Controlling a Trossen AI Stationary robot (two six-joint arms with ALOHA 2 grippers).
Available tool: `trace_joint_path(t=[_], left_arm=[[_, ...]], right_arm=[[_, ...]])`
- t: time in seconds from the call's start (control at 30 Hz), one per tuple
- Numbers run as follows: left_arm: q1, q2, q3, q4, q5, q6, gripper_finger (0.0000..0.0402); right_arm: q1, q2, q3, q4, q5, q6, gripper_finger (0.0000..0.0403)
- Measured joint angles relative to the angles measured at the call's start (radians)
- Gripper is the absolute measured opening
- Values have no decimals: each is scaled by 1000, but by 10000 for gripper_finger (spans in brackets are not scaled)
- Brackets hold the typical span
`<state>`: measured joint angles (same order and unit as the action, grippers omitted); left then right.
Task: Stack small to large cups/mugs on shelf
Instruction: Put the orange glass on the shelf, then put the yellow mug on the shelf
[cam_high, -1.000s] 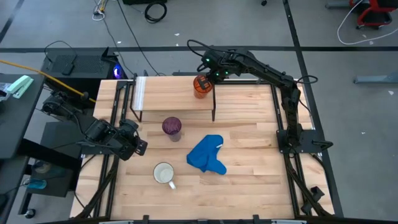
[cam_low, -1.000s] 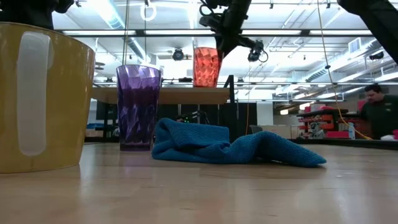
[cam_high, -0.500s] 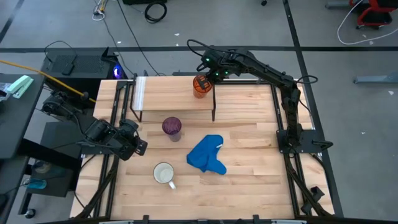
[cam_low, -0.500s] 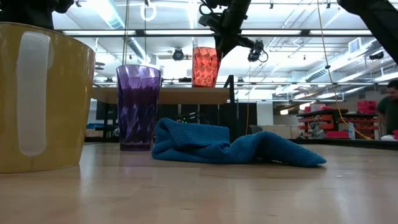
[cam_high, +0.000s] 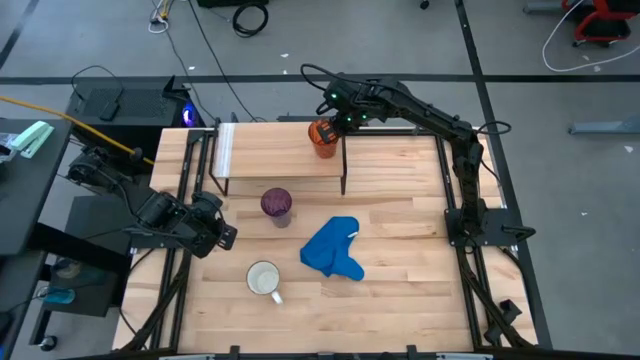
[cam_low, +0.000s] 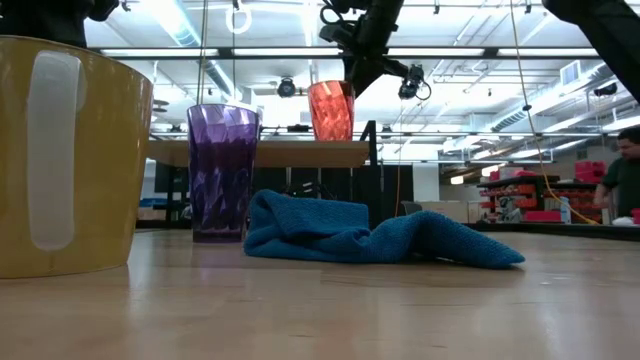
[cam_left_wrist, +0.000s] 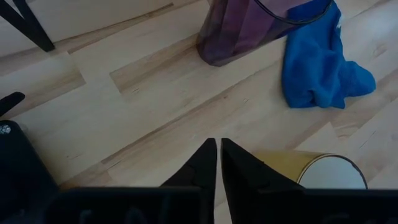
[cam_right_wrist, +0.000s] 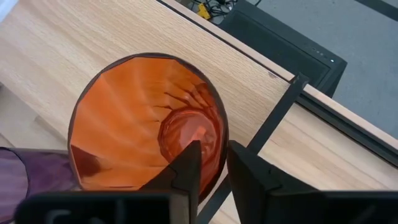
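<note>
Wooden worktop (cam_high: 400, 250) carries the shelf (cam_high: 280, 150) at its far side. Right end effector (cam_high: 328, 122) has opened around the orange cup's (cam_high: 322, 137) rim, cup over the shelf's right end. Left end effector (cam_left_wrist: 216, 163), fingers closed on nothing, waits near the tumbler (cam_high: 277, 205) and mug (cam_high: 264, 279).

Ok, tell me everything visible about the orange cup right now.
The orange cup is small, translucent and faceted, looks like plastic, and stands upright, mouth up and empty, at the right end of the shelf, near one black leg. From table height its base appears level with the board. The right tool straddles its rim, one finger inside and one outside. Nothing else touches it.
</note>
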<state>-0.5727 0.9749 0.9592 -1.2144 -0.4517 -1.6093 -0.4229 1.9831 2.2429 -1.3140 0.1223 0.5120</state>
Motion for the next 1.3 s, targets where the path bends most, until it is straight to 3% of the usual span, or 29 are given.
trace_joint_path(t=[1.3], left_arm=[[0,0,0,13,0,0,38]], right_arm=[[-20,0,-55,83,-3,9,99]])
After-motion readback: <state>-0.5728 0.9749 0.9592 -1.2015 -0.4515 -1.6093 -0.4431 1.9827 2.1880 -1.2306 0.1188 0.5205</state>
